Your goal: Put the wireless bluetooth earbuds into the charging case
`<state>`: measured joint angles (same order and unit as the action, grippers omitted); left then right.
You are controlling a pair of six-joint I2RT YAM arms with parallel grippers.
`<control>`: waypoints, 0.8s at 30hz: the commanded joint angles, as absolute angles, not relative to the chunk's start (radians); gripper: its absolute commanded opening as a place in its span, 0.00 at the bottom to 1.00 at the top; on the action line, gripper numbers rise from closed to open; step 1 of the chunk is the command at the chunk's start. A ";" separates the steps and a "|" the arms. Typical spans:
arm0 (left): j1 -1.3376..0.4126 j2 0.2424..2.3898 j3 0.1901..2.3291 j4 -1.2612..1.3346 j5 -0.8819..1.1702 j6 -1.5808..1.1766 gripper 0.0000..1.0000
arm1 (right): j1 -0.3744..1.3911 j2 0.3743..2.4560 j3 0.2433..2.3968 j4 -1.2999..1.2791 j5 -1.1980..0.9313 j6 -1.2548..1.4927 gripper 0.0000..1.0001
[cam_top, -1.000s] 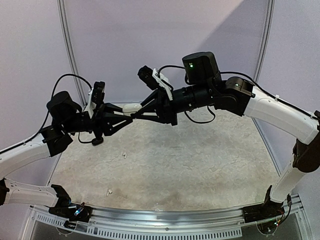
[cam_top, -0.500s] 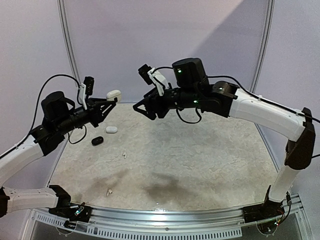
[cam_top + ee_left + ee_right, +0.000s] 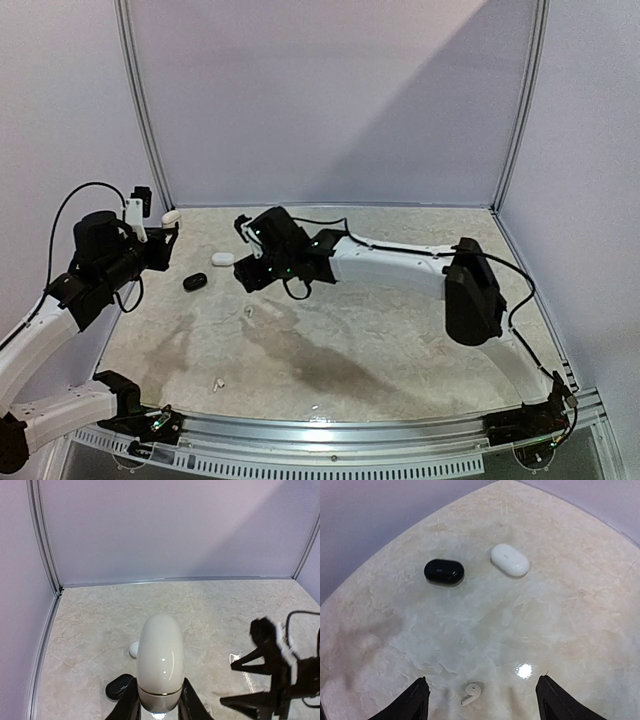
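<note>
Near earbud: a small white earbud (image 3: 470, 694) with a short stem lies on the counter (image 3: 400, 340). It is on the side of the black case (image 3: 444, 572) nearer the arm bases and a little to that case's right.
Far earbud: a second white earbud (image 3: 215, 381) lies well apart from the black case, close to the counter's front edge.
Black case: closed and flat on the counter, near the left wall.
Loose white case: a closed pill-shaped white case (image 3: 510, 559) lies just beside the black case, a little farther back and to its right. The two do not touch.
Held white case: another white case (image 3: 160, 660) is up off the counter, above the black case and to its left. Its rounded end points away from the wrist, and a seam shows near its gripped end.
Left claw: the left claw (image 3: 159, 705) is narrow, clamped on the near end of the held white case with one finger on each side.
Right claw: the right claw (image 3: 245, 282) is spread wide and holds nothing. It hangs over the counter just right of the black case. In its own wrist view the near earbud sits between the two fingertips, touching neither.
Counter: pale and marbled, with a glossy patch near the near earbud.
</note>
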<state>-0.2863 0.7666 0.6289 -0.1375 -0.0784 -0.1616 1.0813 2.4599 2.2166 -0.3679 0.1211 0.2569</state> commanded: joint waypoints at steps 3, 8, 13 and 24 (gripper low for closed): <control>-0.275 0.751 0.611 -0.140 -0.076 -0.162 0.00 | 1.116 2.615 2.272 -0.304 0.140 0.202 0.75; -0.274 0.760 0.609 -0.141 -0.051 -0.177 0.00 | 1.120 2.675 2.276 -0.282 0.174 0.169 0.71; -0.272 0.766 0.609 -0.135 -0.043 -0.179 0.00 | 1.124 2.706 2.278 -0.279 0.183 0.157 0.64; -0.267 0.766 0.603 -0.127 -0.038 -0.179 0.00 | 1.131 2.715 2.262 -0.323 0.185 0.137 0.30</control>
<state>-0.2810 0.7654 0.6216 -0.1398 -0.0486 -0.1734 1.1255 2.6881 2.2593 -0.2878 0.1738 0.1493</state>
